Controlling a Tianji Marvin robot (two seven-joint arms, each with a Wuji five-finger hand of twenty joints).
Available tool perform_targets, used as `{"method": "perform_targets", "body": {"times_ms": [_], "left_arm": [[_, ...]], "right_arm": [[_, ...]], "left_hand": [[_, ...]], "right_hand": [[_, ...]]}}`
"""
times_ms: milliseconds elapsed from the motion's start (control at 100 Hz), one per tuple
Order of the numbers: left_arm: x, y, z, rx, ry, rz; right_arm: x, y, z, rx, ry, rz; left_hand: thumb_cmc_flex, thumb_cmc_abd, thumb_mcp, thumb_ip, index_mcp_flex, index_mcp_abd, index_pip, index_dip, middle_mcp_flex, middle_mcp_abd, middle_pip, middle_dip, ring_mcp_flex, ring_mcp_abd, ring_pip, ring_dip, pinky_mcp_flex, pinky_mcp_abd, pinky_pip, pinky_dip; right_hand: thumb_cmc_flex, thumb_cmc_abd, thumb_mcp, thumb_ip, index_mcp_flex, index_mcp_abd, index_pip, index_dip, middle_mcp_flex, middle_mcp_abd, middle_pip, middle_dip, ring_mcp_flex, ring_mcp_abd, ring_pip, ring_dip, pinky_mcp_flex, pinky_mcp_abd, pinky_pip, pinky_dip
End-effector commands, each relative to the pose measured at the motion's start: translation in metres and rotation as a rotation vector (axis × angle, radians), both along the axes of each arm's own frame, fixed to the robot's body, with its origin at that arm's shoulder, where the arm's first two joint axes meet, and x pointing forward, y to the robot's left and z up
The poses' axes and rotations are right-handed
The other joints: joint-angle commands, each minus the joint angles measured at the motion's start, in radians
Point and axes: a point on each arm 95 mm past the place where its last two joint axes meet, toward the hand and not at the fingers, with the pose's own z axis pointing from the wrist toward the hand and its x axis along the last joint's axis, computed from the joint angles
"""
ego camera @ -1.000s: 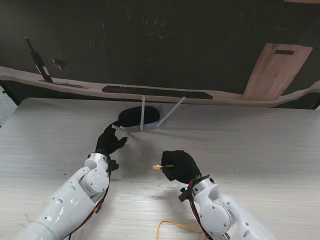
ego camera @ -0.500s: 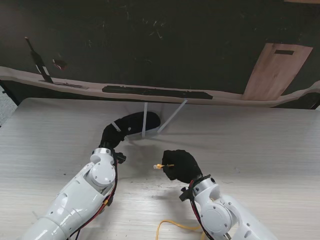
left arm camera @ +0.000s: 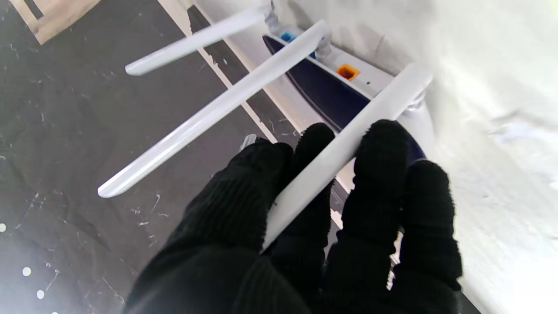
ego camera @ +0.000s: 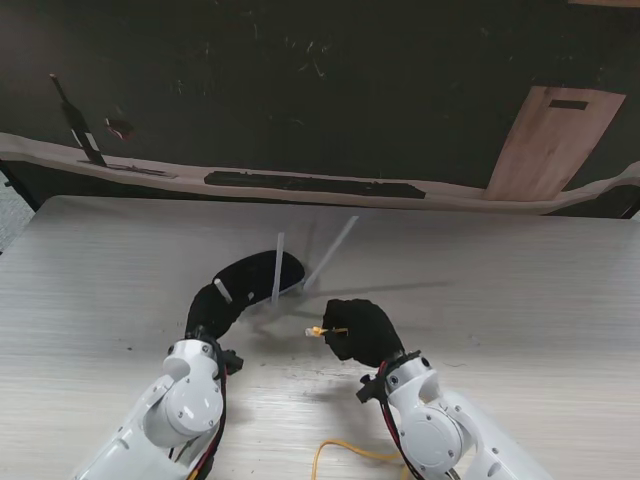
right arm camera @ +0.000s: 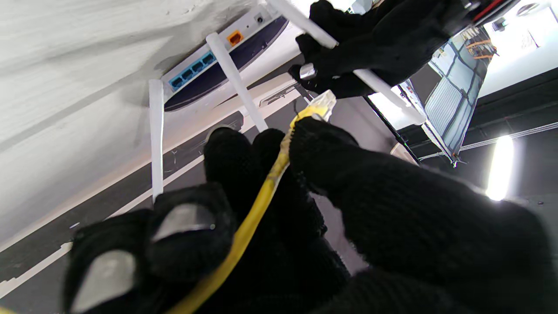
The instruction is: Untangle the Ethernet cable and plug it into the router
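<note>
Meanwhile the left hand (ego camera: 215, 305), fingers closed around one antenna, had dragged the router (ego camera: 262, 276) nearer to me across the table (ego camera: 520, 300), just beside the right hand (ego camera: 362, 332) pinching the yellow Ethernet cable (right arm camera: 257, 205) behind its plug (ego camera: 315, 332), so insertion looked close.

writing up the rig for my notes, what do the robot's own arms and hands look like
Both arms are glossy white rounded shells with a ball-like joint near the wrist. Left arm has thin red and black wires along its side; right arm has a black collar and similar wires. Left hand and right hand wear black knit gloves, with silvery patches on some fingertips.
</note>
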Motion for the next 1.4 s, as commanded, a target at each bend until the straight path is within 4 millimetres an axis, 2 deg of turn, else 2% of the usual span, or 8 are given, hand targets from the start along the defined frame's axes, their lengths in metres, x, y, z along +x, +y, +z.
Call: {"method": "perform_targets", "body": {"times_ms": [0, 290, 360, 420, 620, 1100, 1230, 1390], "left_arm": [[-0.023, -0.009, -0.012, -0.006, 0.051, -0.021], [-0.072, -0.018, -0.006, 0.013, 0.115, -0.056], [-0.077, -0.017, -0.003, 0.043, 0.122, -0.065], [-0.082, -0.015, 0.001, 0.09, 0.131, -0.078], [-0.094, -0.005, 0.015, 0.205, 0.156, -0.128], [-0.107, 0.041, 0.044, 0.414, 0.36, -0.19], [-0.1, 0.053, 0.048, 0.506, 0.402, -0.124], [-0.075, 0.069, 0.041, 0.502, 0.409, -0.042]], "right_arm": [[-0.005, 0.004, -0.004, 0.009, 0.018, 0.016], [-0.006, 0.008, -0.009, 0.027, 0.039, 0.014], [-0.007, 0.008, -0.009, 0.031, 0.041, 0.011], [-0.009, 0.007, -0.008, 0.029, 0.036, 0.01], [-0.01, 0.005, -0.004, 0.035, 0.02, -0.003], [-0.011, 0.009, -0.005, 0.035, 0.024, 0.0], [-0.01, 0.009, -0.006, 0.037, 0.025, -0.001], [-0.01, 0.008, -0.006, 0.035, 0.026, -0.005]], "left_hand": [[0.046, 0.012, 0.042, 0.02, 0.023, 0.006, -0.012, -0.011, 0.039, 0.038, 0.034, -0.005, 0.01, 0.032, -0.016, -0.001, -0.002, 0.011, 0.003, 0.016], [0.032, -0.012, 0.086, 0.019, -0.023, -0.011, -0.07, -0.006, -0.027, 0.05, -0.054, 0.031, -0.094, 0.045, -0.061, -0.008, -0.102, -0.021, -0.039, 0.006], [-0.067, -0.046, 0.229, 0.003, -0.065, -0.014, -0.132, 0.008, -0.106, 0.053, -0.164, 0.052, -0.163, 0.042, -0.116, -0.026, -0.157, -0.041, -0.08, -0.02], [-0.199, -0.038, 0.378, 0.034, -0.132, -0.006, -0.207, 0.015, -0.277, 0.054, -0.185, -0.016, -0.223, 0.033, -0.157, -0.037, -0.203, -0.061, -0.111, -0.042], [-0.396, -0.114, 0.422, 0.054, -0.297, 0.009, -0.355, -0.045, -0.588, 0.058, -0.293, -0.126, -0.416, 0.008, -0.276, -0.072, -0.339, -0.121, -0.214, -0.112], [-0.375, -0.064, 0.268, 0.07, -0.353, 0.012, -0.53, -0.146, -0.712, 0.056, -0.404, -0.199, -0.538, -0.03, -0.45, -0.127, -0.41, -0.167, -0.349, -0.194], [-0.216, 0.054, 0.115, 0.086, -0.333, 0.001, -0.514, -0.136, -0.699, 0.055, -0.409, -0.202, -0.535, -0.035, -0.465, -0.131, -0.409, -0.169, -0.36, -0.19], [-0.232, 0.093, 0.02, 0.085, -0.346, -0.013, -0.502, -0.128, -0.718, 0.056, -0.411, -0.202, -0.582, -0.038, -0.485, -0.138, -0.434, -0.187, -0.373, -0.19]], "right_hand": [[0.055, 0.047, 0.027, 0.023, 0.002, -0.027, 0.082, 0.025, 0.042, 0.158, 0.083, 0.015, -0.001, -0.043, 0.054, 0.0, 0.01, -0.105, 0.146, -0.002], [0.056, 0.046, 0.026, 0.023, 0.002, -0.026, 0.082, 0.024, 0.041, 0.159, 0.083, 0.015, -0.001, -0.042, 0.053, -0.001, 0.01, -0.104, 0.144, -0.003], [0.058, 0.047, 0.026, 0.023, 0.001, -0.026, 0.082, 0.024, 0.04, 0.16, 0.083, 0.015, -0.001, -0.042, 0.053, -0.001, 0.009, -0.102, 0.141, -0.005], [0.056, 0.047, 0.025, 0.023, 0.001, -0.026, 0.082, 0.024, 0.04, 0.159, 0.083, 0.015, -0.001, -0.041, 0.053, -0.001, 0.009, -0.101, 0.14, -0.006], [0.058, 0.047, 0.025, 0.023, 0.001, -0.026, 0.082, 0.024, 0.039, 0.161, 0.083, 0.016, -0.001, -0.04, 0.053, -0.002, 0.009, -0.098, 0.14, -0.007], [0.055, 0.046, 0.025, 0.023, 0.001, -0.027, 0.082, 0.024, 0.04, 0.159, 0.083, 0.016, -0.001, -0.042, 0.053, -0.003, 0.009, -0.096, 0.14, -0.009], [0.056, 0.047, 0.025, 0.023, 0.001, -0.028, 0.082, 0.024, 0.04, 0.159, 0.083, 0.016, -0.001, -0.042, 0.053, -0.003, 0.009, -0.096, 0.14, -0.01], [0.058, 0.046, 0.026, 0.023, 0.002, -0.029, 0.082, 0.024, 0.039, 0.159, 0.082, 0.016, -0.001, -0.042, 0.054, -0.004, 0.009, -0.096, 0.141, -0.01]]}}
